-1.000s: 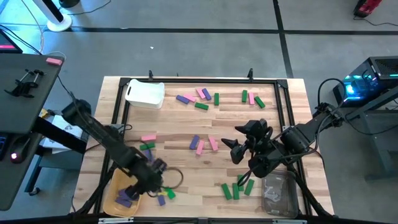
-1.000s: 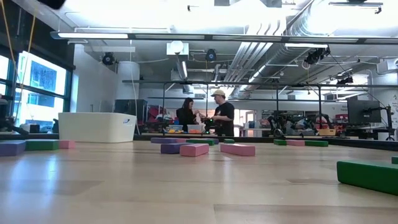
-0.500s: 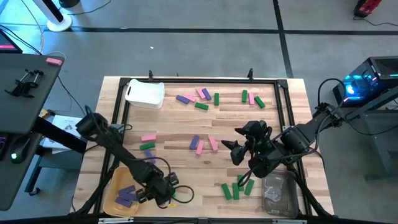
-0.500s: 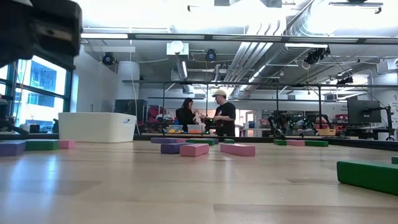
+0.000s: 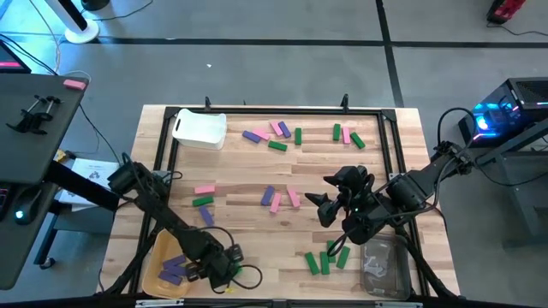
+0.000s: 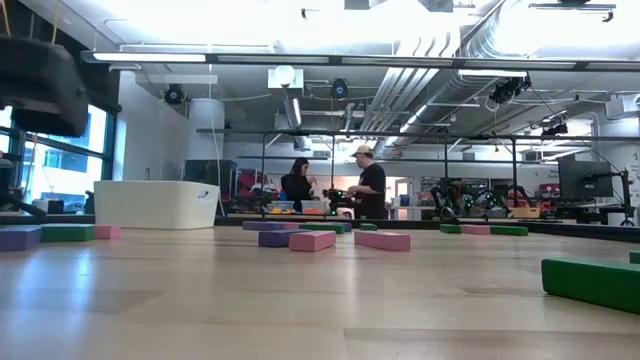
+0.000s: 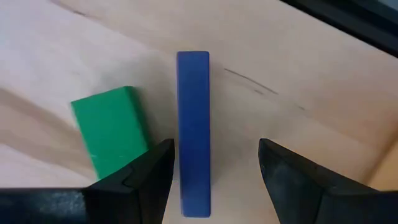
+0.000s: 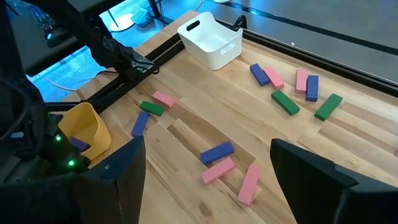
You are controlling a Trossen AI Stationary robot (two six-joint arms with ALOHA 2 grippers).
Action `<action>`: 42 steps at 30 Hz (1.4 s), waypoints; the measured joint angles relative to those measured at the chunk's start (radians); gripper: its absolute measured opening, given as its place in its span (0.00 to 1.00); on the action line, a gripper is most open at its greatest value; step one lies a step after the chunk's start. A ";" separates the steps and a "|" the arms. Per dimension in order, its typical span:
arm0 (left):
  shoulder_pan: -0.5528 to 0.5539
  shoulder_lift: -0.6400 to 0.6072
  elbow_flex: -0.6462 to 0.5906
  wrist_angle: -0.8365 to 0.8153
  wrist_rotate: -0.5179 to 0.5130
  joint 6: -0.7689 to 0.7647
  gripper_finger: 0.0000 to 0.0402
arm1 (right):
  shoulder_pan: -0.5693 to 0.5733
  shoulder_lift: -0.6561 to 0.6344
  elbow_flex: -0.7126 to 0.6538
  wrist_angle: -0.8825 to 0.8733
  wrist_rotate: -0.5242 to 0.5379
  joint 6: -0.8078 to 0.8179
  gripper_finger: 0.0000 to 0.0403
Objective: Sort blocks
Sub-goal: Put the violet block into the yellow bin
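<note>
My left gripper points down at the table's near edge, just right of the yellow bin, fingers open. A purple block lies flat on the wood between its fingers, lengthwise along them and close to one finger; I cannot tell whether it touches. A green block lies beside it, outside the fingers. My right gripper hangs open and empty above the table's right half. Other pink, green and purple blocks lie at the far middle, the middle and the near right.
The yellow bin holds purple blocks. A white bin stands at the far left and a clear bin at the near right. A black frame borders the table. People stand in the room behind.
My left gripper has moved from above the wood just right of the yellow bin a little toward the table's near edge and come down over the purple and green blocks beside it, rolling about its own axis. Its fingers have stayed open. My right arm has kept still.
</note>
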 joint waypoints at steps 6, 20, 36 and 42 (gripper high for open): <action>0.030 0.005 0.000 0.020 -0.008 -0.020 0.55 | 0.000 0.000 0.000 0.002 0.000 0.006 0.69; 0.049 0.023 0.036 -0.029 0.067 -0.087 0.07 | 0.000 0.000 0.000 -0.004 -0.002 0.023 0.69; 0.249 -0.357 0.112 -0.286 -0.065 -0.516 0.06 | 0.000 0.000 0.000 -0.030 0.032 -0.023 0.69; 0.104 -0.553 -0.023 -0.312 -0.126 -0.920 0.06 | 0.000 0.000 0.000 -0.034 0.035 -0.060 0.69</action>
